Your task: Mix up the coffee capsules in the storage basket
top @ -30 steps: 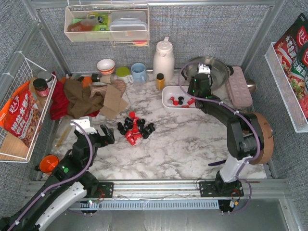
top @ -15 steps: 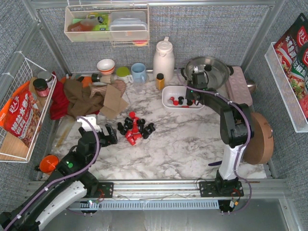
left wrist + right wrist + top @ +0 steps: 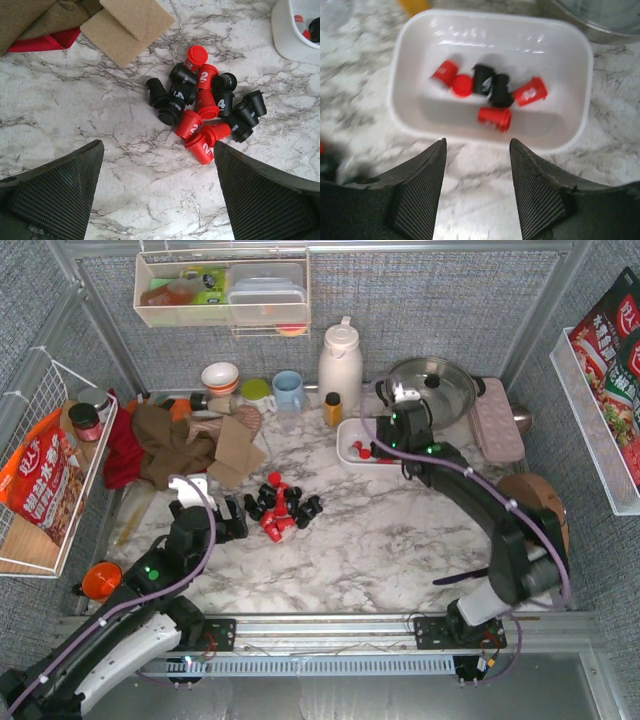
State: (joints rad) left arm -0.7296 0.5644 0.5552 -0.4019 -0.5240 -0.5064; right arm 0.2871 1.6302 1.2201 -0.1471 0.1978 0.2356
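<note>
A pile of red and black coffee capsules (image 3: pixel 280 505) lies loose on the marble; in the left wrist view the pile of capsules (image 3: pixel 207 117) is just ahead of the jaws. My left gripper (image 3: pixel 225 520) (image 3: pixel 157 147) is wide open and empty, with its right finger beside the nearest red pod. The white storage basket (image 3: pixel 342 430) (image 3: pixel 575 65) holds several capsules (image 3: pixel 492 92), both red and black. My right gripper (image 3: pixel 385 440) (image 3: pixel 477 145) hovers at the basket's near side, open, with only marble between its fingers.
A black-capped yellow bottle (image 3: pixel 333 408) and a white jug (image 3: pixel 340 362) stand behind the basket. A steel pot (image 3: pixel 440 385) and pink tray (image 3: pixel 497 420) sit to its right. Brown cloth (image 3: pixel 165 440) and cardboard (image 3: pixel 235 450) lie left of the pile.
My right gripper's jaws have spread wider, and it has shifted a little left over the basket. My left gripper has edged toward the pile on the table.
</note>
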